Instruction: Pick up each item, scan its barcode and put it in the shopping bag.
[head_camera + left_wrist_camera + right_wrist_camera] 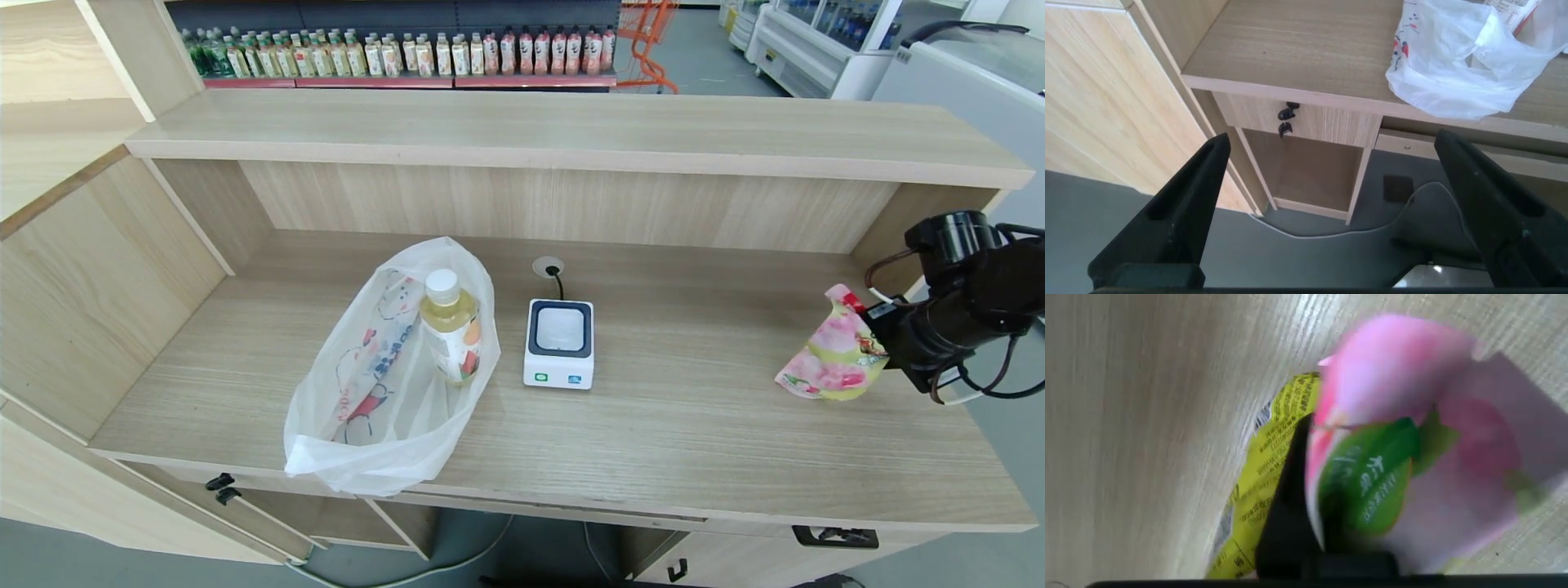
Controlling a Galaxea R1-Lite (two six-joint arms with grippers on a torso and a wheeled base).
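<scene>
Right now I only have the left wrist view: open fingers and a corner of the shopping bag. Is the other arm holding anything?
Observer: Yes. The right arm's fingers are shut on a pink pouch at the right end of the counter.
Operator: Is anything in the bag?
Observer: One bottle, white-capped and holding a pale yellow drink, is inside the shopping bag.
Operator: And the scanner?
Observer: The scanner sits on the counter between the bag and the pouch, close beside the bag, with its window facing up.

Shopping bag [326, 408] [1454, 77] in head, left-wrist views
</scene>
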